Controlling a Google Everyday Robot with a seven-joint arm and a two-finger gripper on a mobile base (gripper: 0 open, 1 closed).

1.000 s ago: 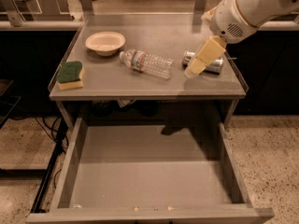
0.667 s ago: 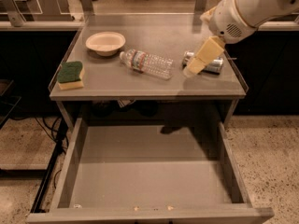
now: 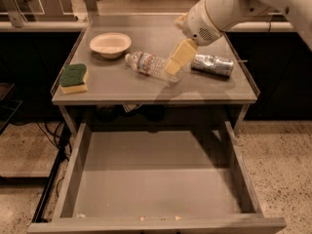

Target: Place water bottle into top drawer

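Water bottle (image 3: 147, 64) lying flat, cap pointing back-left; pincer (image 3: 173, 68) over its base, grip state unclear.

1 bowl (image 3: 110, 45), 1 sponge (image 3: 73, 78), 1 can (image 3: 211, 65), seemingly crushed, on table (image 3: 117, 86).

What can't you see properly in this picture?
All in the one camera view:
- Water bottle, base end: hidden behind the gripper, which hangs over it; whether they touch is unclear.
- Bottle label words: too small to read.
- Robot arm: cut off by the top right edge.
- Space under the table: lost in shadow.
- Top drawer, front face: cut off by the bottom edge.
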